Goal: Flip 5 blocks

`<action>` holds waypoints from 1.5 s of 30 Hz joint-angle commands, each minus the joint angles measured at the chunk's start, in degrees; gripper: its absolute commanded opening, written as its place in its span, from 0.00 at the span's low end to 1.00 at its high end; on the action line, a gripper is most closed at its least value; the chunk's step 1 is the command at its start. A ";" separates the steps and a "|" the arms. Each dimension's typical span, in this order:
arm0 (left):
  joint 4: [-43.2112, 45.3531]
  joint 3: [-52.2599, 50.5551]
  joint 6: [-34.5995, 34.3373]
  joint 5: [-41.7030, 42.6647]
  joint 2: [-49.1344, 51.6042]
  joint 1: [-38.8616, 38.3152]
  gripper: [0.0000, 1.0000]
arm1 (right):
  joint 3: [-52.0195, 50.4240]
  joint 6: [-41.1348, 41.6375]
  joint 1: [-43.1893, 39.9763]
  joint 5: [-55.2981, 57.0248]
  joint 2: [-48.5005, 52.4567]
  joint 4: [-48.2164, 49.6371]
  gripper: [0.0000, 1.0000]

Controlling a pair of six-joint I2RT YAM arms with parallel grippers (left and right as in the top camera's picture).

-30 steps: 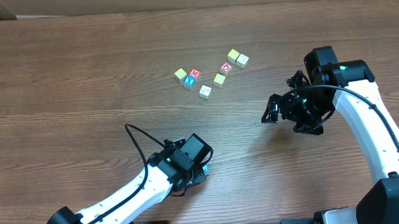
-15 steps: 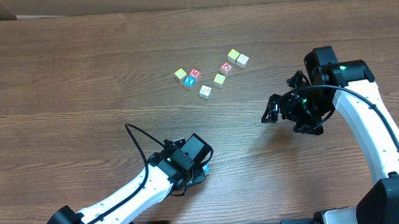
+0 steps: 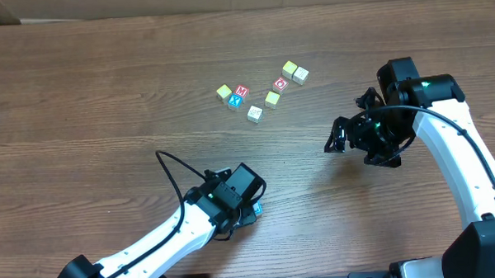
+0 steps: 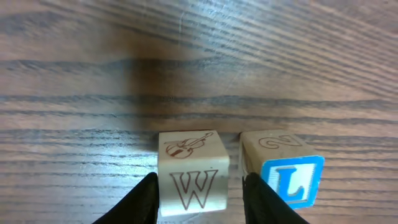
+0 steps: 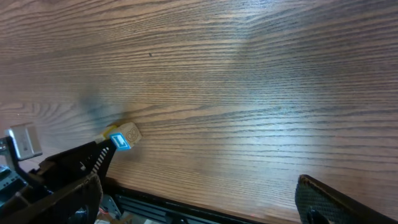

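My left gripper (image 4: 200,186) narrow astride the W block (image 4: 189,163) on the bench (image 4: 186,62), small gap one side, blue L block (image 4: 291,182) just beside, right gripper (image 3: 340,141) spread wide, empty, other blocks (image 3: 254,113) clustered well apart

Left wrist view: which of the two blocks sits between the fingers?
The W block, with a violin drawn on its top face, sits between the fingers of the left gripper. The L block, blue-faced, stands beside it, outside the fingers.
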 commanded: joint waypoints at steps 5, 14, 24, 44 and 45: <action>-6.27 7.80 1.77 -4.66 0.37 -0.28 0.35 | 1.36 -0.44 -0.37 0.28 -0.37 0.13 1.00; -17.84 9.29 1.16 -5.49 0.42 0.22 0.04 | 1.36 -0.50 -0.37 0.28 -0.37 0.11 1.00; -13.77 3.13 0.74 -4.28 0.50 0.22 0.04 | 1.36 -1.79 -0.37 0.28 -0.37 -0.15 0.92; -5.11 1.11 1.81 -4.37 4.94 0.52 0.04 | 1.36 -1.95 -0.37 0.31 -0.37 -0.52 0.96; -4.85 1.14 1.81 -4.37 5.73 0.52 0.04 | 1.36 -1.97 -0.37 0.28 -0.37 -0.52 0.96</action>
